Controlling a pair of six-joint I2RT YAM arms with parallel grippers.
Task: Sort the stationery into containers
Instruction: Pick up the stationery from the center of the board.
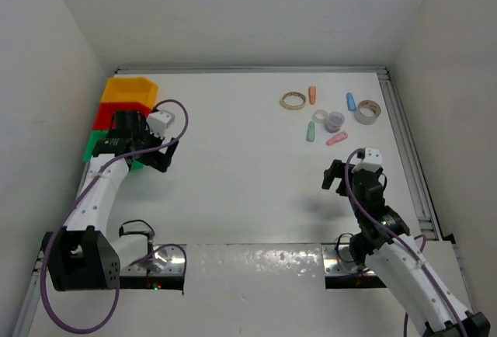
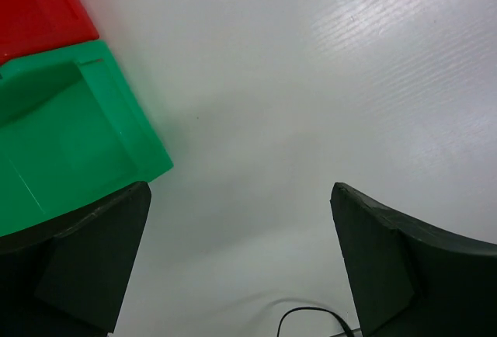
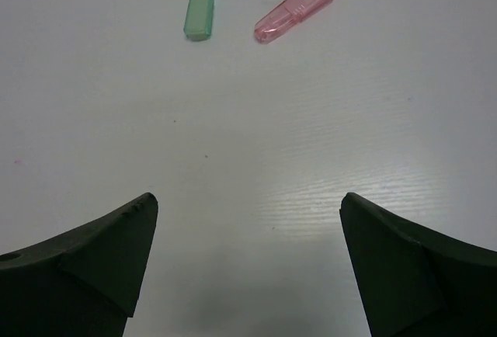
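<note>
The white table [image 1: 248,174] holds three bins [image 1: 128,88]. Tape rings [image 1: 335,122] and little coloured pieces [image 1: 311,131] lie well right of the bins.

1. Finding: a robotics lab test cell.
2. Enclosure: a white table [image 1: 233,197] boxed in by bare white walls [image 1: 248,11] on three sides.
3. Fixtures: left arm [image 1: 101,189] and right arm [image 1: 404,263] bolted at the near edge, a metal rail [image 1: 409,154] along the table's side, and an exposed purple cable [image 1: 186,122].
</note>
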